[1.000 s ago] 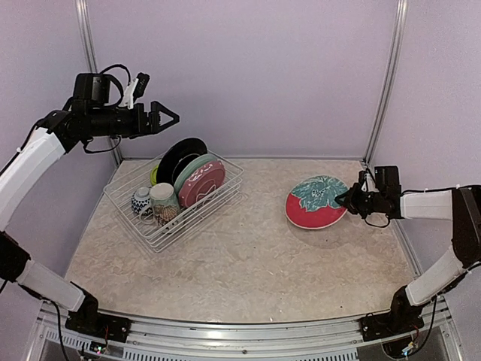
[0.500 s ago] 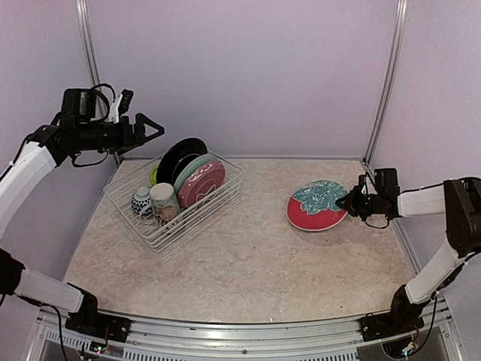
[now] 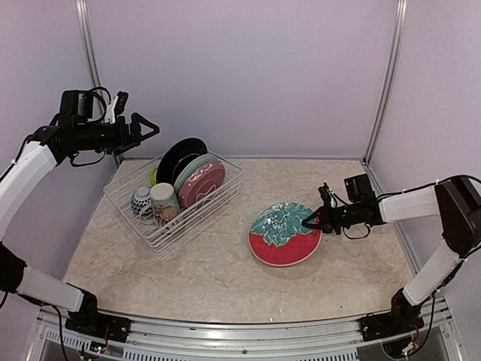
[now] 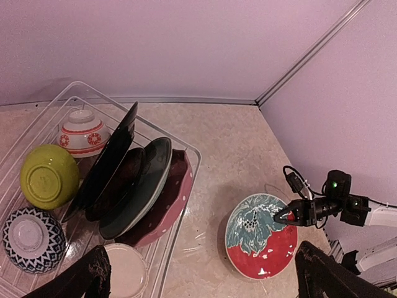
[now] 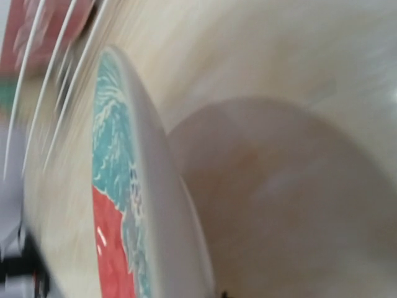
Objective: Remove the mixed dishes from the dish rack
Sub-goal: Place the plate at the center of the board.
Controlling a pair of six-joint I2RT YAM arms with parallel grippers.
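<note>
The right gripper (image 3: 310,221) is clamped shut on the right rim of the red flowered plate (image 3: 284,235). The plate lies to the gripper's left, towards the middle of the surface (image 3: 225,293), well apart from the dish rack (image 3: 197,221) near the far left corner. It looks tilted, face up. The wrist view is smeared, so I can't say whether its low rim touches the surface. My guess is it wants lowering flat before release.

The left gripper (image 3: 148,126) hangs wide open and empty above the rack's far-left end. That makes it much the nearer arm to the plates (image 3: 201,183) standing on edge in a row, with bowls (image 3: 141,199) and a mug (image 3: 163,200) beside them.
</note>
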